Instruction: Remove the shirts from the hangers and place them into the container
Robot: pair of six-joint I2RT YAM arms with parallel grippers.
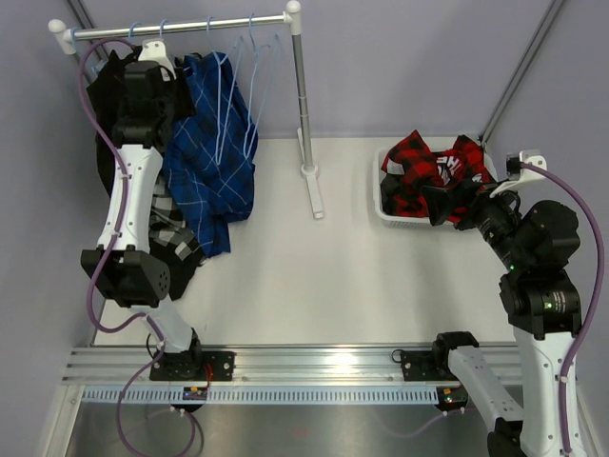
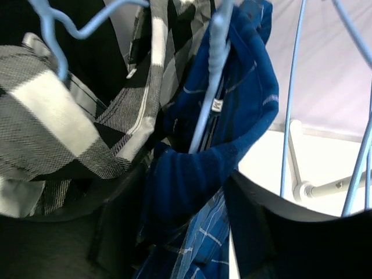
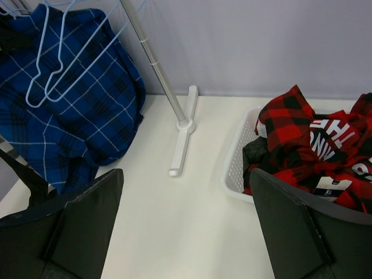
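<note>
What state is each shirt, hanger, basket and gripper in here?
blue shirt: on its hanger, on the rail
black-white check shirt: hanging on the rail
red plaid shirt: in the basket
empty hangers: on the rail
basket: partly filled
left gripper: at the blue shirt's collar, grip unclear
right gripper: open, empty

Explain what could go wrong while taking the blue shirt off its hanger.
The left hand straddles the blue shirt collar where the hanger wire runs; it might pinch both. The black-white check shirt touches it and could be dragged along. The empty hangers nearby could snag.
</note>
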